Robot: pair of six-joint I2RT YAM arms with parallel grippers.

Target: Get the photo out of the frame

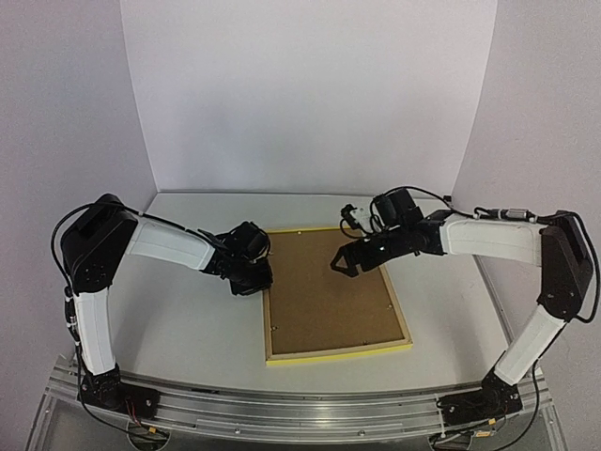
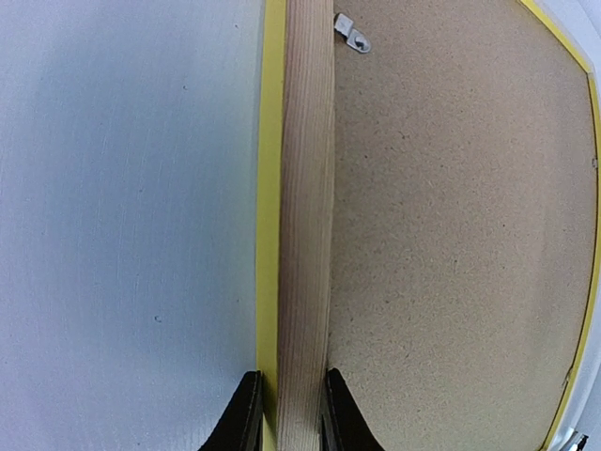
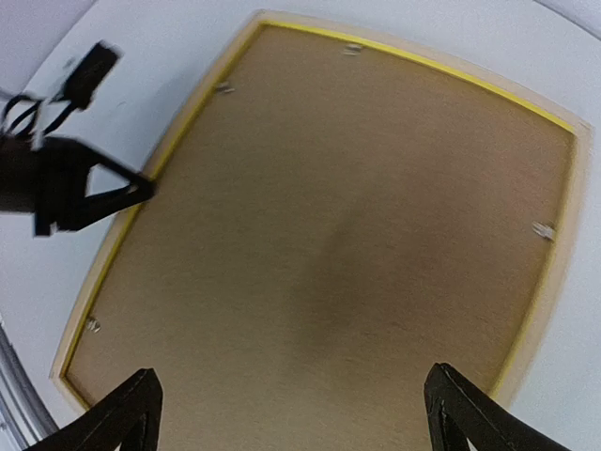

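Top: frame [image 1: 340, 354] face down on table [image 1: 188, 324], backing board [image 1: 329, 296] up; photo hidden, I'd guess underneath. Left wrist: left claw [image 2: 291, 423] clamped on frame's wooden rail [image 2: 305, 235], probably to pin it. Right wrist: right claw [image 3: 296, 418] wide, empty, over the board, free for the clips [image 3: 543, 228].

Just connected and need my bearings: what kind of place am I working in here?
Probably a lab-style robot test cell rather than a home or shop. Plain white backdrop panels wall in a white table, and an aluminium mounting rail runs along its near edge.
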